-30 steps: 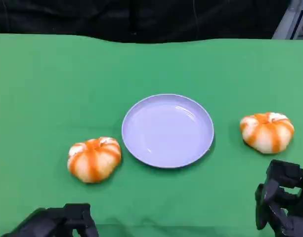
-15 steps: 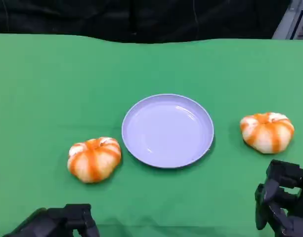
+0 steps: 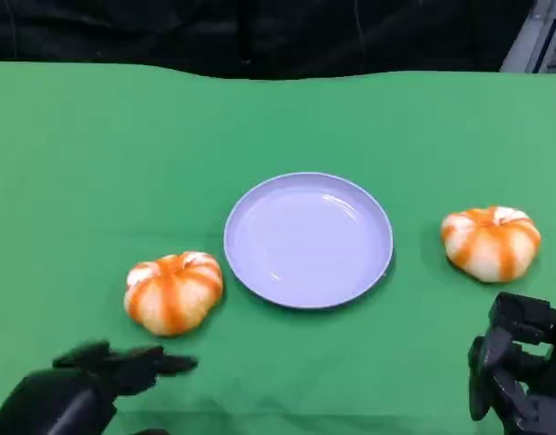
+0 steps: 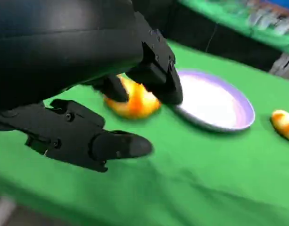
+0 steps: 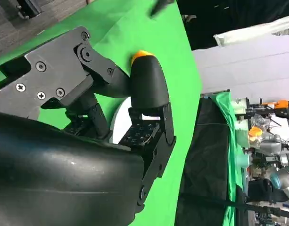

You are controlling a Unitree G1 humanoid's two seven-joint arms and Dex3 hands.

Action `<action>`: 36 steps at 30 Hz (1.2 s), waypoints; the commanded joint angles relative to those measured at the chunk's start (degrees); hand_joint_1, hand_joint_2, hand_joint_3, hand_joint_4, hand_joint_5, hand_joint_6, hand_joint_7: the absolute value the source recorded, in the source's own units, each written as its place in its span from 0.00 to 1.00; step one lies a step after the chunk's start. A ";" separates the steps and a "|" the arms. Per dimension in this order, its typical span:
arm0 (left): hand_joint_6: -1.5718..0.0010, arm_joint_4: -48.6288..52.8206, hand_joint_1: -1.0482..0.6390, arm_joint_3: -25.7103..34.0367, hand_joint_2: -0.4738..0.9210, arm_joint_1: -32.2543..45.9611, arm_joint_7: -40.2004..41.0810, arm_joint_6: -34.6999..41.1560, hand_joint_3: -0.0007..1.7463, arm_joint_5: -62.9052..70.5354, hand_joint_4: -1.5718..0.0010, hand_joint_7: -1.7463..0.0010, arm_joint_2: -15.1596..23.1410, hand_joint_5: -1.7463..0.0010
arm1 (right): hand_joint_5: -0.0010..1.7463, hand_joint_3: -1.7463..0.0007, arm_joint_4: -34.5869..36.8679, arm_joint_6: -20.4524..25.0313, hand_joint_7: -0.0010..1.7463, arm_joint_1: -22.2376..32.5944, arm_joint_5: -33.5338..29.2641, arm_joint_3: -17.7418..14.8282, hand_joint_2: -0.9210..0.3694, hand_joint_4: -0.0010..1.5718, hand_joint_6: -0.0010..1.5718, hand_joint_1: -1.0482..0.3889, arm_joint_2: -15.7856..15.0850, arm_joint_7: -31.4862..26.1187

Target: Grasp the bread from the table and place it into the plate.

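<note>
My left hand has its fingers spread and empty, just short of the near bread on the green tabletop. My right hand is curled in, holding nothing, below the other bread. The plate sits between the two.

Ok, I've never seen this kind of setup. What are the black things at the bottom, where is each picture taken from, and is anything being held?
The black shapes are a humanoid robot's two hands. The head view looks down from the robot at a green table. On it lie an empty lilac plate and two orange-striped bread rolls: the left bread and the right bread. The other two pictures come from cameras behind each wrist. The left hand reaches toward the left bread with fingers spread, holding nothing. The right hand sits near the right bread with its fingers bent; nothing shows in its grip.
</note>
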 commanded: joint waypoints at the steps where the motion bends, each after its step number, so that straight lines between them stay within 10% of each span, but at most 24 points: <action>1: 0.82 -0.09 0.14 -1.21 1.00 -2.65 8.98 0.02 0.13 14.40 1.00 1.00 0.38 1.00 | 0.95 0.37 0.48 0.18 0.85 -0.64 -0.11 -0.07 0.26 0.60 0.55 0.67 -0.58 -0.15; 14: 0.82 15.97 0.11 -5.74 1.00 -24.35 6.77 6.14 0.14 17.88 1.00 1.00 0.22 1.00 | 0.96 0.36 -0.20 -0.31 0.86 0.01 -0.26 0.47 0.27 0.59 0.54 0.66 -0.13 -0.55; 36: 0.80 47.78 0.11 -15.89 1.00 -38.44 14.28 8.42 0.15 10.29 0.98 0.99 -3.71 0.99 | 0.96 0.29 -2.35 0.44 0.85 1.14 0.02 1.19 0.31 0.60 0.55 0.69 -0.14 -1.29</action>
